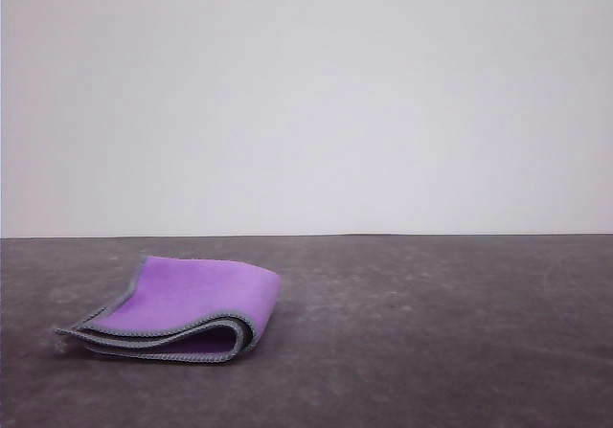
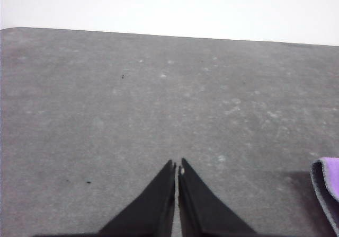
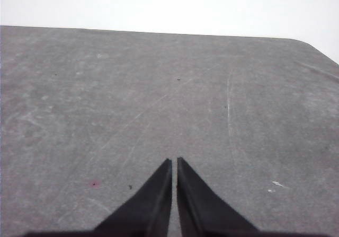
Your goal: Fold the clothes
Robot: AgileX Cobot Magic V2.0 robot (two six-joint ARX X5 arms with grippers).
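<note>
The clothes are one small fleecy cloth lying folded on the left part of the dark grey table, purple side up, grey stitched hem along its layered near edge. A corner of that cloth shows at the edge of the left wrist view. My left gripper hovers over bare table beside the cloth, fingers closed together with nothing held. In the right wrist view, my right gripper is shut too, over bare table, holding nothing.
The table's far edge meets a plain white wall. A rounded table corner shows in the right wrist view. Bare table surface stretches to the right of the cloth.
</note>
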